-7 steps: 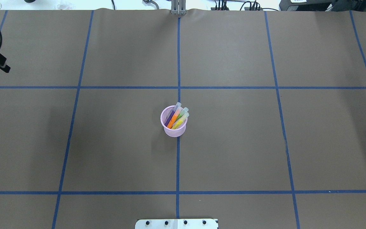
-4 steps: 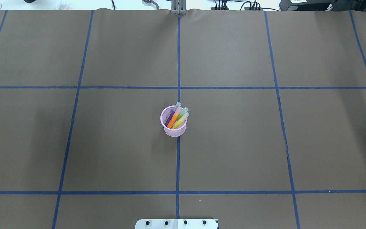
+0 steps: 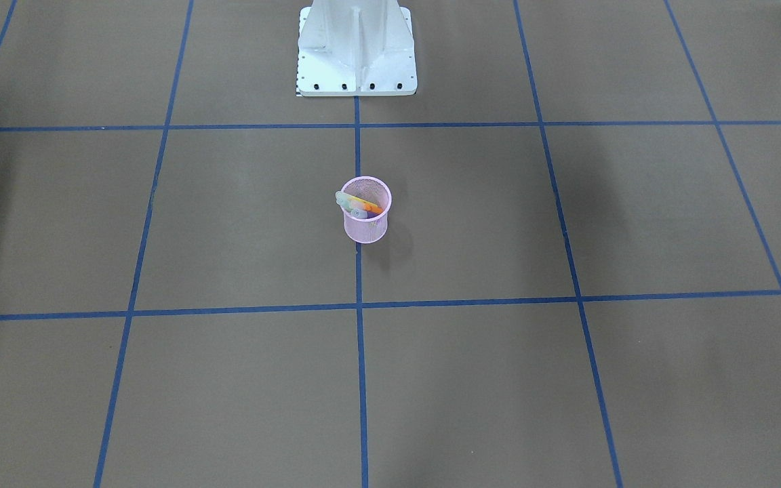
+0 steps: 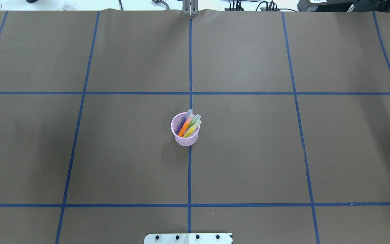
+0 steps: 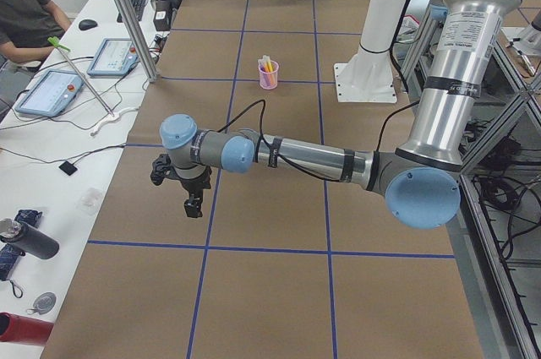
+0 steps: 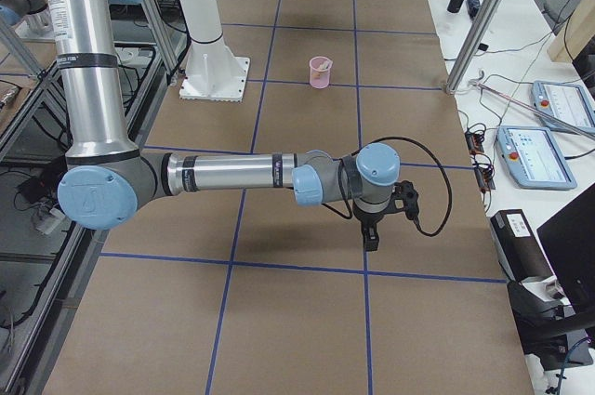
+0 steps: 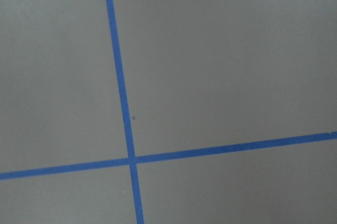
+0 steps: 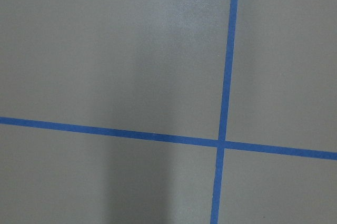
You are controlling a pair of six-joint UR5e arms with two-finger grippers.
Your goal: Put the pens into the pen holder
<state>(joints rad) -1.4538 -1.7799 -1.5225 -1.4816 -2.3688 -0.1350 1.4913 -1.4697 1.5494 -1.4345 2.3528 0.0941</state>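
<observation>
Four pens (image 4: 187,124) sit in one pen holder (image 4: 185,141); left pincer (image 5: 193,207) and right pincer (image 6: 371,241): empty, but whether open or closed, cannot tell.

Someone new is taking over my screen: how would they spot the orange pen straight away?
On the brown paper-covered table, follow the central blue tape line to the small round pink wire-mesh cup standing on it. Four pale-capped pens lean inside; in the overhead view, the orange pen is second from the left, between the purple pen and the green pen.

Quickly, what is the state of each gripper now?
Left gripper: empty; open or closed cannot be told, seen only from the side.
Right gripper: empty too; open or closed cannot be told either.
</observation>
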